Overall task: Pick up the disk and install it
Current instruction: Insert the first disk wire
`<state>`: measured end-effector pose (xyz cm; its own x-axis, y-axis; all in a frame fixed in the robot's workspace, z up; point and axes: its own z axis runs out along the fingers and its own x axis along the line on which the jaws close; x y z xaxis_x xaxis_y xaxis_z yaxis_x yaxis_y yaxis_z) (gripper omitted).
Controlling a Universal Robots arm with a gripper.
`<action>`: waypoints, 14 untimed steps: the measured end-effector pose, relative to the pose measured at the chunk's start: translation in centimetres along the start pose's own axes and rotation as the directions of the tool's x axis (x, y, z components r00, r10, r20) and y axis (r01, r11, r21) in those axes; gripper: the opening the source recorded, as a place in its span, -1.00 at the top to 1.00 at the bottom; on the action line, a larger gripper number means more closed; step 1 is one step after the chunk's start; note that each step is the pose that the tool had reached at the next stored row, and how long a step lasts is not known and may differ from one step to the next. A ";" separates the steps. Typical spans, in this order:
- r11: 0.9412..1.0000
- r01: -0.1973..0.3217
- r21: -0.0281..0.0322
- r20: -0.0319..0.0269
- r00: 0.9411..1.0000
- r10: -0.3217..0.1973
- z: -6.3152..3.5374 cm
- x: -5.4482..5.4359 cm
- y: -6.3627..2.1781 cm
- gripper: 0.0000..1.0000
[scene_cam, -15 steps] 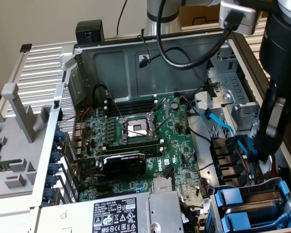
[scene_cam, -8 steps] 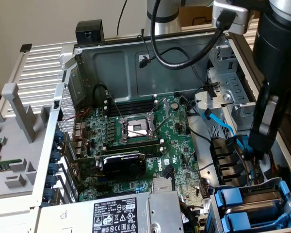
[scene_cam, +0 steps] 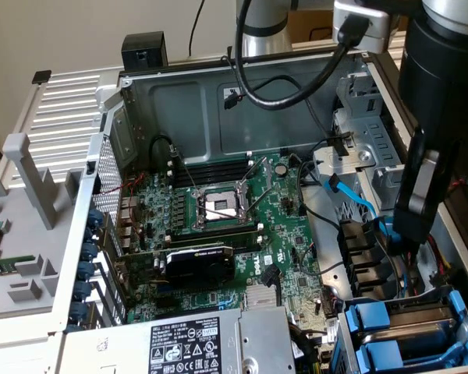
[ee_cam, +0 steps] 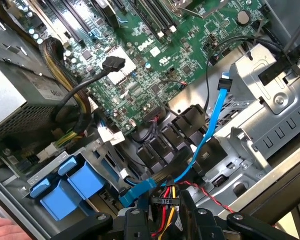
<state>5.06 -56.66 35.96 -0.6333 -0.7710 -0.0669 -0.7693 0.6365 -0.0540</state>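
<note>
Two views, one open grey steel computer case [scene_cam: 179, 101]. Exterior view, items: green motherboard [scene_cam: 285, 226] with bare silver processor socket [scene_cam: 221, 206]; black graphics card [scene_cam: 199, 261]; large grey power supply box [scene_cam: 195, 347] with warning labels, at that view's lower edge; black robot arm [scene_cam: 441, 93] reaching down on the exterior view's right, its black gripper [scene_cam: 404, 238] low over the drive corner. Wrist view, items: gripper fingers [ee_cam: 135, 222] standing apart with nothing pinched between them, a bundle of red, yellow and black wires [ee_cam: 166, 200] lying beyond the gap; a person's hand [ee_cam: 1, 231] at the case edge; black plug [ee_cam: 112, 64] on a black lead, resting over the board. Both views: light blue flat data cable [scene_cam: 351, 204] crossing the silver metal bay [scene_cam: 359, 156]. Container: metal drive cage [ee_cam: 105, 150] in the case corner, holding two bright blue plastic carrier fronts [ee_cam: 70, 187]; the disk [scene_cam: 409, 335], silver metal framed in blue, sits in that cage, near the gripper and apart from it.
</note>
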 end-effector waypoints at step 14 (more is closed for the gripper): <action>0.999 -0.040 0.013 -0.014 0.999 0.041 -0.16 0.2 0.29 0.29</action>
<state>4.71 -56.61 36.08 -0.6651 -0.7447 -0.0553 -0.7420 0.6674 -0.0638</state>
